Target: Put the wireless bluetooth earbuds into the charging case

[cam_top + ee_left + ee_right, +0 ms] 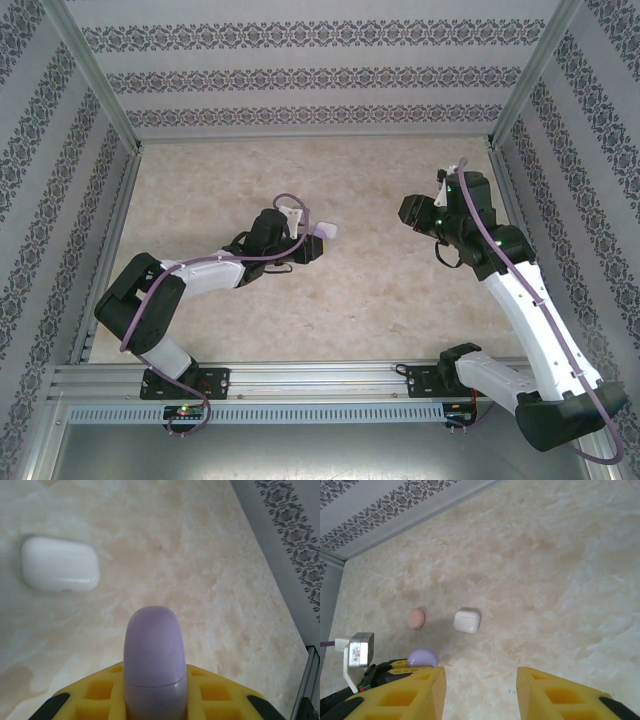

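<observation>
Left wrist view: the left gripper (pixel 155 700) is clenched on a purple case (pixel 154 655), whose rounded end points away and whose seam is closed, about level with the fingertips. A white case (pixel 60 564), also closed, lies on the table (pixel 210 580) beyond it, well apart. Right wrist view: the right gripper (pixel 480 690) is released, nothing between its fingers, above the table's right side. A pink case (pixel 416 618) sits near the white one, apart. I cannot tell whether earbuds sit inside the closed cases. Likely the purple lid needs opening. The left fingers should pinch only below the seam, leaving the lid free. The right fingers should come slowly onto the lid edge, with the case held level and steady.
</observation>
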Robot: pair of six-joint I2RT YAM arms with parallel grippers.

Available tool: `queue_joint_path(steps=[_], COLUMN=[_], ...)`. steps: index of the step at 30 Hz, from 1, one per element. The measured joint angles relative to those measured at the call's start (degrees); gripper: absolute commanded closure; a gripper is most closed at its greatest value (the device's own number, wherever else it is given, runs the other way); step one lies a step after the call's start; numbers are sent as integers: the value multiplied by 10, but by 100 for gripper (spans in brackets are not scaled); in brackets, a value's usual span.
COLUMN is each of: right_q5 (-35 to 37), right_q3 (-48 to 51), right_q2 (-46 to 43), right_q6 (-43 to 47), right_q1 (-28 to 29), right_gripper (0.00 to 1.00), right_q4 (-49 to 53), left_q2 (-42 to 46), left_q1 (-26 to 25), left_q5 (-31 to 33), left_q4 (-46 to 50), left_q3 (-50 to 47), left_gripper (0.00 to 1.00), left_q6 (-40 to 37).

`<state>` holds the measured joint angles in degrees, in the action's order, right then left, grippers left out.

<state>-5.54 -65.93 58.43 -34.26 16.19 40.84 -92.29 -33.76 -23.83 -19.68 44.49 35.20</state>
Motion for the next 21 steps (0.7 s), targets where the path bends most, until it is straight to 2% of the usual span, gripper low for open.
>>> queue_joint_path(steps=[12, 16, 21], right_q5=[0, 2, 2], right_q3=[40, 45, 47], right_q2=[-41, -50, -63], right_q6=[1, 1, 1], right_q1=[-8, -11, -13], right_gripper=[45, 41, 36], right_q4=[23, 31, 42], left_q2=[-90, -94, -92], left_q1=[0, 0, 0], left_q5=[-5, -4, 5], left_q4=[35, 39, 49], left_q3=[-4, -2, 0], left_gripper=[98, 87, 66], left_q6=[52, 63, 69])
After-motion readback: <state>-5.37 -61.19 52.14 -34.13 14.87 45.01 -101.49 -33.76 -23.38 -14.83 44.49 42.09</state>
